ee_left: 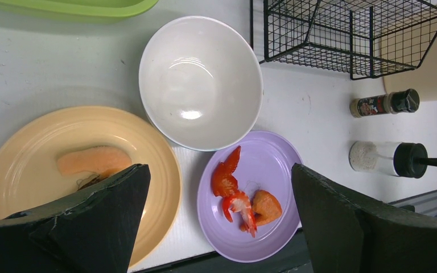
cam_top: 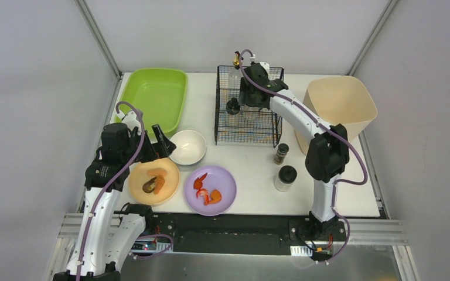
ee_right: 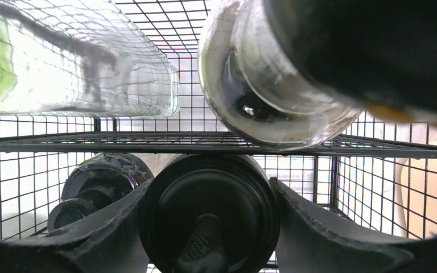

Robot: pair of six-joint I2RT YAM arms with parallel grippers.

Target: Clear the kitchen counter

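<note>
At the near edge, arm bases: both bolted to the black-and-metal rail fronting the white surface [cam_top: 252,170], which fills the workspace between grey walls.
Back left: green tray [cam_top: 152,96], lying on the surface against the far edge.
Back centre: black wire basket [cam_top: 220,117], standing upright with bottles inside.
Back right: beige bin [cam_top: 340,102], just beside the basket.
White bowl [cam_top: 188,146]: upright in front of the tray, touching or overlapping the rims of both plates.
Orange plate [cam_top: 170,182]: front left, carrying a pale orange slice [ee_left: 94,159] and a dark scrap partly hidden by a finger.
Purple plate [cam_top: 225,184]: just right of the orange plate, carrying red pepper pieces [ee_left: 227,182] and an orange chunk [ee_left: 266,206].
Spice jar [cam_top: 280,153]: dark cap, standing in front of the basket's right corner.
Salt shaker [cam_top: 285,178]: clear, black lid, near the spice jar on its front side.
Left gripper [ee_left: 217,170]: jaws spread wide, holding nothing, above the plates and bowl.
Right gripper [ee_right: 207,190]: reached into the basket, fingers pressed to either side of a black-lidded jar [ee_right: 205,216].
Basket contents, wrist view: a second black cap [ee_right: 97,187] left of the held jar; two clear glass bottles [ee_right: 74,62] beyond.
</note>
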